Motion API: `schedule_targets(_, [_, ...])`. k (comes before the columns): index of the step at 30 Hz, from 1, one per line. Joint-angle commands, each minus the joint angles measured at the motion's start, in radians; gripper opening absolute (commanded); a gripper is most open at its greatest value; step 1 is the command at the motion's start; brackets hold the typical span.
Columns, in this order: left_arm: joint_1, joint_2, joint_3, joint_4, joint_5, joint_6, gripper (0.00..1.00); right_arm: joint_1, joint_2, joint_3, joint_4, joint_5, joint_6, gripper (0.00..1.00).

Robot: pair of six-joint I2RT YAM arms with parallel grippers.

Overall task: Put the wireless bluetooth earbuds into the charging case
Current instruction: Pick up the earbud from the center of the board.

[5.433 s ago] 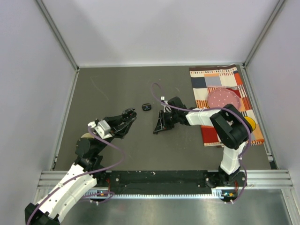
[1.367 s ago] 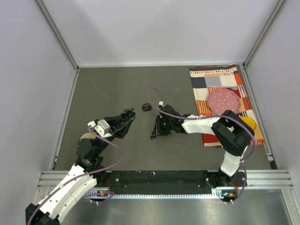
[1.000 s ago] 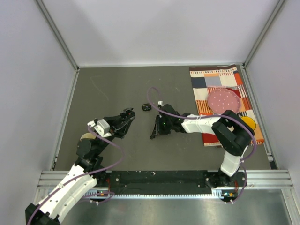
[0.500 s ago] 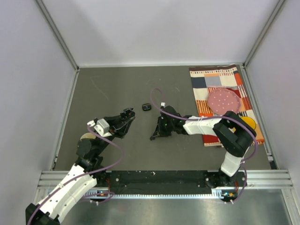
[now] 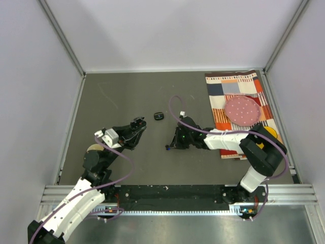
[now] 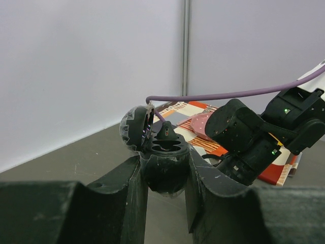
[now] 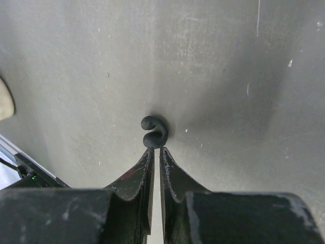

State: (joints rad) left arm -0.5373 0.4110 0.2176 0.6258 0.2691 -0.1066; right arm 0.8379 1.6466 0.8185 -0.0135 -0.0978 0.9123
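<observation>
My left gripper (image 5: 138,123) is shut on the black charging case (image 6: 162,178) and holds it above the table with its lid (image 6: 134,127) flipped open and the empty sockets facing up. One tiny black earbud (image 7: 155,131) lies on the grey table; it also shows in the top view (image 5: 167,148). My right gripper (image 7: 156,149) is low over the table, its jaws closed to a thin slit with the tips right at the earbud's near edge. I cannot tell whether the tips pinch it. The other earbuds are out of view.
A larger black oval pod (image 5: 159,116) lies on the table behind the two grippers. A patterned cloth (image 5: 226,86) at the right carries a pink plate (image 5: 242,109) and a yellow object (image 5: 270,133). A tan round thing (image 5: 93,148) sits by the left arm.
My right gripper and forearm have shifted slightly towards the near edge, so the small earbud now shows at its tips. The left arm with the case has not moved.
</observation>
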Motion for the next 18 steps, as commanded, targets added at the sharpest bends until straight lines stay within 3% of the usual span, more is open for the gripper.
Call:
schedule_targets(1, [-0.001,0.0,-0.006,0.04,-0.013,-0.013,0.0,0.013,-0.004,0.045,0.024,0.024,-0.015,0.08])
schedule_targets(9, [-0.001,-0.008,-0.006,0.031,-0.021,-0.01,0.0,-0.023,0.019,0.056,0.024,0.017,-0.035,0.2])
schedule_targets(18, [-0.003,0.015,-0.007,0.048,-0.011,-0.015,0.0,-0.039,0.059,0.051,0.046,-0.043,-0.039,0.21])
